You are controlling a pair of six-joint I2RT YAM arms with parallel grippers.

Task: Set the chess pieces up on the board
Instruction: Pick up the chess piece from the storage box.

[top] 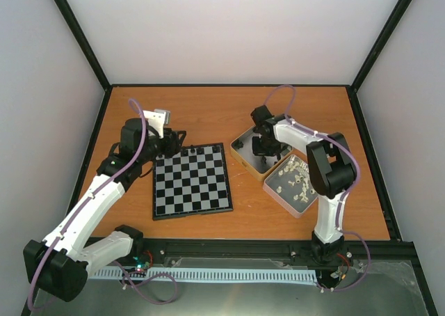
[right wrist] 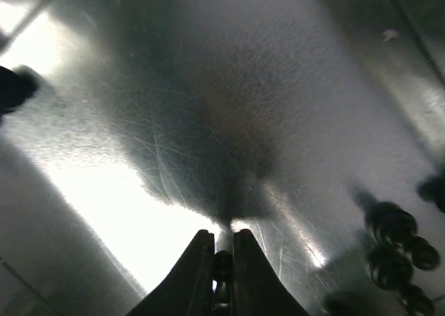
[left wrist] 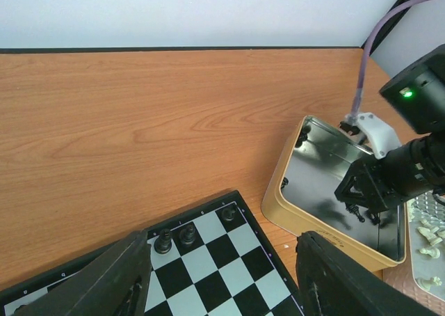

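right wrist: right gripper (right wrist: 222, 237) pinches a black chess piece (right wrist: 222, 267) inside the tin (right wrist: 139, 121); slim hold may slip; left gripper (left wrist: 222, 260) spread.

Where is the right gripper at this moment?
In the top view the right gripper is down inside the gold-rimmed tin, just right of the board. Its wrist view shows it pinching a black chess piece.

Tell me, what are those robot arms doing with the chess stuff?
They are setting up a chess game. The right gripper is down in a silver tin, pinched shut on a tiny black piece. The left gripper hovers open above the board's far edge, where three black pieces stand. The white pieces lie in a second tin.
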